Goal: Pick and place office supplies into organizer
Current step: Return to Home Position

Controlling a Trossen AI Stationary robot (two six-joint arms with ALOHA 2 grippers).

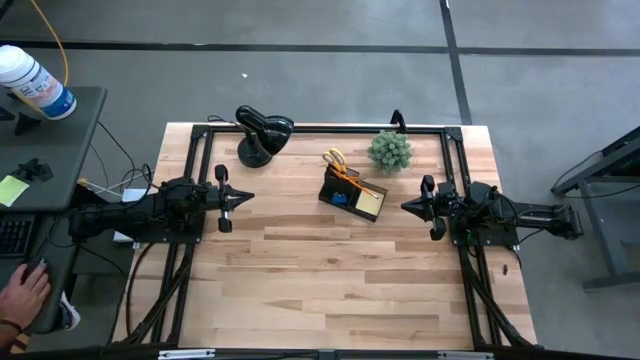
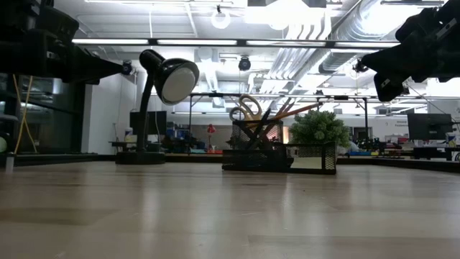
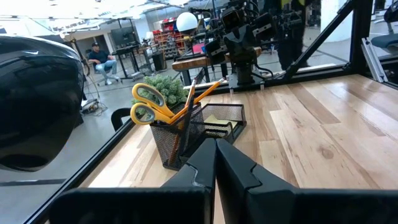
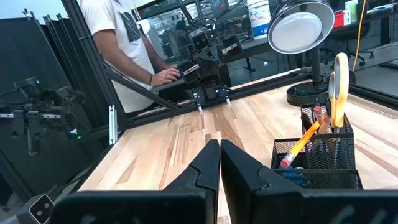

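Looking straight down: left hand (image 1: 246, 198) and right hand (image 1: 408, 207) facing each other across the wooden surface (image 1: 330, 290), each with fingers pressed together and nothing held. Black mesh organizer (image 1: 345, 188) between the two hands, nearer the right hand and apart from both. Orange-handled scissors (image 1: 334, 158) upright in its tall compartment. Yellow sticky-note pad (image 1: 369, 203) in the low compartment on the right hand's side. Desk lamp (image 1: 262, 133) nearer the left hand and potted plant (image 1: 390, 151) nearer the right hand, both on the organizer's far side.

Seen level across the surface: organizer (image 2: 259, 155) standing on the wood, scissors (image 2: 248, 108) and pencils (image 2: 302, 109) rising from it; both hands held high above the wood, touching nothing.

Seen from the left wrist: fingers (image 3: 200, 167) closed to a thin seam, empty; organizer (image 3: 186, 134) ahead, sticky-note pad (image 3: 217, 121) lying in its low tray.

Seen from the right wrist: fingers (image 4: 208, 167) likewise closed and empty; organizer (image 4: 317, 158) ahead; a person (image 4: 118, 37) standing beyond the left arm.
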